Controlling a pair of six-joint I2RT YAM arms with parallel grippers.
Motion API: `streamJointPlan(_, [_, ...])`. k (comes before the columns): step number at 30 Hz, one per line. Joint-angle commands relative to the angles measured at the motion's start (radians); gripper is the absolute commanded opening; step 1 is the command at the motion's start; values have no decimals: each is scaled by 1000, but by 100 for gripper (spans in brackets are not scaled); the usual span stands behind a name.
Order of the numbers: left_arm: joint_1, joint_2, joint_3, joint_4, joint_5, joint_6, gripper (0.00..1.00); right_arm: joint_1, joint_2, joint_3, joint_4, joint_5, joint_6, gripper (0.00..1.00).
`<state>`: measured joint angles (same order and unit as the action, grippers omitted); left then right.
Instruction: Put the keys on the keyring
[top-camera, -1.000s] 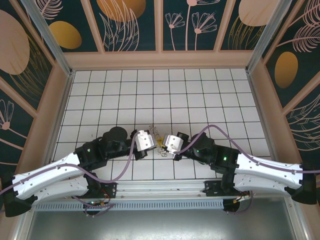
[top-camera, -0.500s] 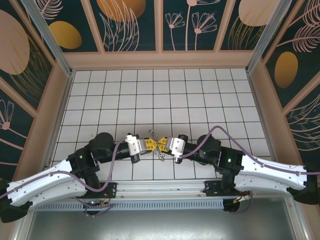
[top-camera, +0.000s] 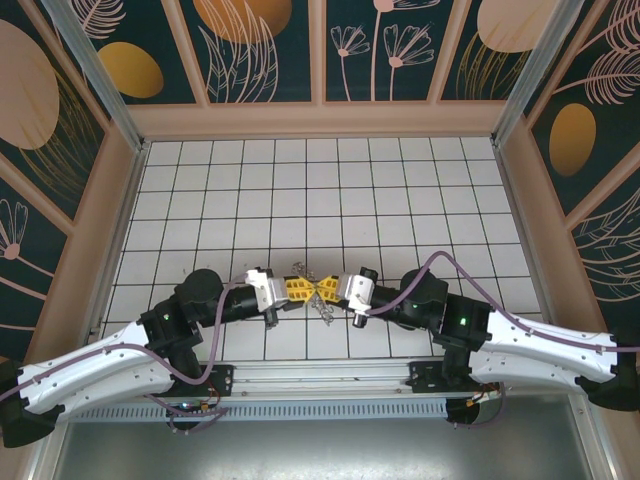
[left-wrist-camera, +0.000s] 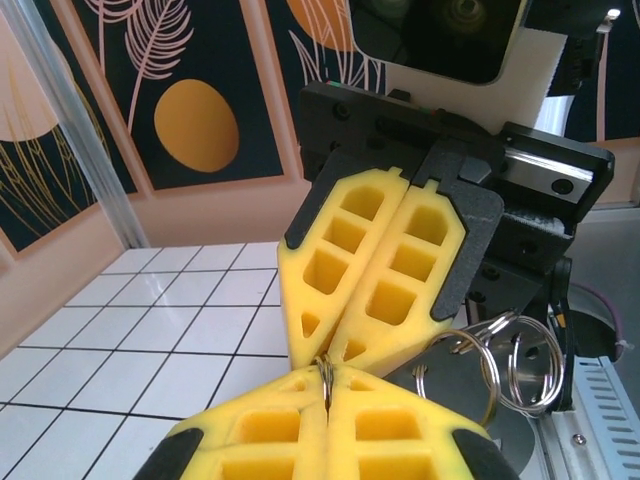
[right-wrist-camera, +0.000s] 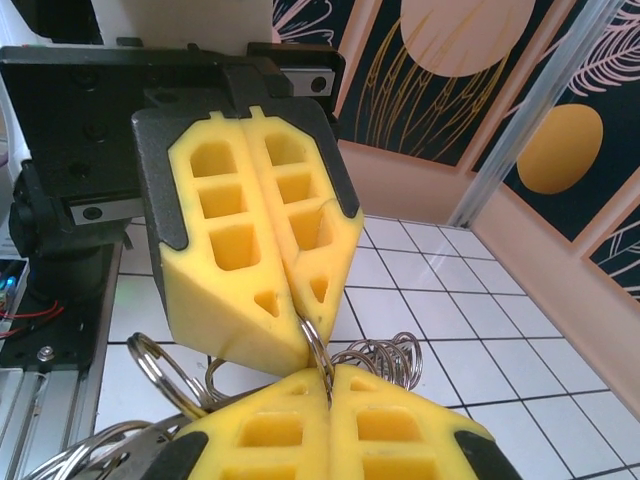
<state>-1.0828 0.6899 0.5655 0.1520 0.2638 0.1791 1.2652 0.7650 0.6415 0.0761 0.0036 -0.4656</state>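
My left gripper (top-camera: 307, 289) and right gripper (top-camera: 322, 288) meet tip to tip high above the near middle tiles. Both are shut on one thin silver split ring (left-wrist-camera: 326, 372), pinched edge-on between the two pairs of yellow fingers. In the left wrist view my left gripper (left-wrist-camera: 327, 380) is at the bottom, with the right one's fingers (left-wrist-camera: 400, 290) above it. In the right wrist view the ring (right-wrist-camera: 316, 345) runs from the left fingers (right-wrist-camera: 250, 290) into my right gripper (right-wrist-camera: 330, 378). The blue-headed key and the brown strap keyring are hidden.
More linked silver rings (left-wrist-camera: 520, 365) hang beside the fingertips, and a coil of rings (right-wrist-camera: 385, 360) shows behind them. The bunch dangles below the grippers (top-camera: 322, 306). White tiled floor (top-camera: 330, 190) stretches beyond, bounded by peach walls; the arms' base rail (top-camera: 320, 375) is on the near side.
Both wrists have turned, with the yellow fingers tip to tip on the ring. In the last half second the left gripper crept slightly left and the right one slightly right.
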Motion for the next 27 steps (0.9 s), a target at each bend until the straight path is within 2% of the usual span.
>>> streamJointPlan(1, [-17, 43, 78, -85, -36, 17, 6, -2, 22, 25, -2, 90, -33, 0])
streamJointPlan(3, [-17, 90, 122, -190, -97, 44, 13, 1, 42, 39, -23, 128, -50, 0])
streamJointPlan(5, [-17, 138, 158, -265, -142, 67, 15, 7, 68, 52, -32, 172, -61, 0])
streamJointPlan(10, [-17, 227, 213, -345, -189, 102, 14, 50, 142, 84, -54, 285, -96, 0])
streamJointPlan(12, [-17, 237, 216, -341, -192, 106, 8, 59, 149, 90, -61, 296, -102, 0])
streamJointPlan(13, [-17, 237, 212, -332, -192, 106, 1, 61, 143, 87, -57, 289, -105, 0])
streamJointPlan(19, [-17, 162, 162, -226, -119, 90, 0, 62, 27, 34, 8, 174, -70, 0])
streamJointPlan(24, [-17, 69, 105, -77, -9, 42, 0, 43, -39, -25, 70, 53, -19, 14])
streamJointPlan(27, [-17, 31, 84, -4, 37, 22, 0, 26, -30, -26, 67, 17, -1, 17])
